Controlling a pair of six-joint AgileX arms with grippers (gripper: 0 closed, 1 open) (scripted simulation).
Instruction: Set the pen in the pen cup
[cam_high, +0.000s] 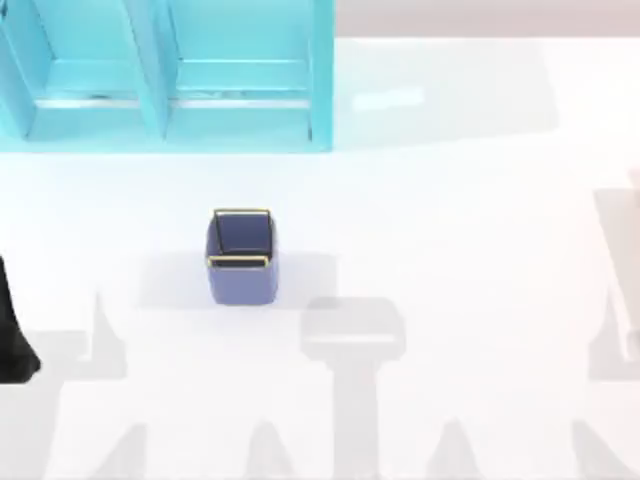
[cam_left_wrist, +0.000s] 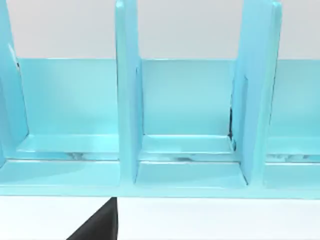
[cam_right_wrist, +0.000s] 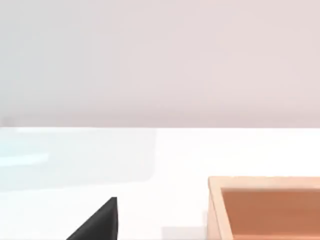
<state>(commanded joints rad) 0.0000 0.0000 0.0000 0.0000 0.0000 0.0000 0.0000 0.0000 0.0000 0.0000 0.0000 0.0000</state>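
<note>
Top view: the square, gold-rimmed cup (cam_high: 241, 256) stands upright on the glossy white surface (cam_high: 460, 220), the turquoise shelf (cam_high: 165, 75) at 12 o'clock, cut off. Left arm (cam_high: 12, 330) at 9 o'clock; fingers' state: cannot tell.

White table (cam_high: 470, 200); turquoise shelf unit (cam_high: 160, 80) (far left); pale wall.

The left arm (cam_high: 15, 330) sits low at the far left edge of the top view, just a dark sliver poking in over the surface. In each wrist view a black wedge of that arm's own gripper juts in at the frame's edge, left gripper (cam_left_wrist: 97, 224) and right gripper (cam_right_wrist: 97, 224) alike.
</note>
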